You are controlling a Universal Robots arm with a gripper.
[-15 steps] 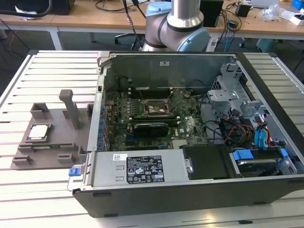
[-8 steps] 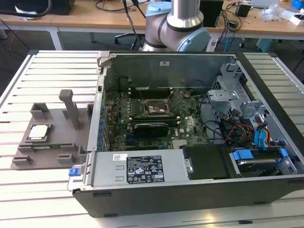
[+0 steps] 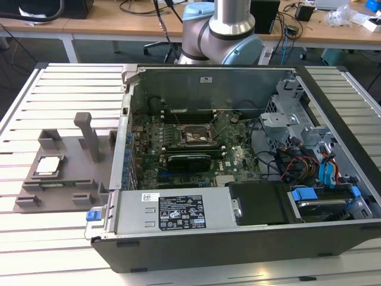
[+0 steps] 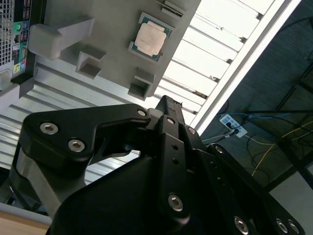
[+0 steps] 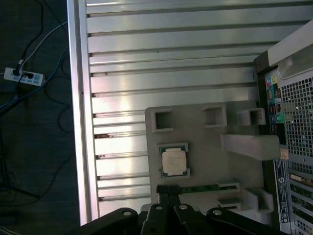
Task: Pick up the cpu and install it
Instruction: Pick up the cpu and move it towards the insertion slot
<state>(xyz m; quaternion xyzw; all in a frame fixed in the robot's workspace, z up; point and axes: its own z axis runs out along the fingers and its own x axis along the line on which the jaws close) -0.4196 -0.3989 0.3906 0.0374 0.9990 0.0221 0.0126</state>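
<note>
Black gripper (image 5: 166, 188) links crowd the foreground in both wrist views, the fingertips drawn together with nothing between them, hanging above the slatted table (image 3: 71, 83). On that table the open computer case (image 3: 238, 244) takes the exterior view's right, its motherboard socket (image 3: 196, 136) bare in the middle. Just beside the case, on the exterior view's left, lies the grey fixture plate (image 3: 65, 149) with a tall post (image 3: 89, 134). The cpu (image 3: 47, 166) rests flat in a shallow nest near the plate's left edge, well apart from the socket. A clean pick, I judge, calls for spreading the fingers wider than the chip, centring and squaring to its edges, descending straight and clear of the post, then closing gently on its sides.
</note>
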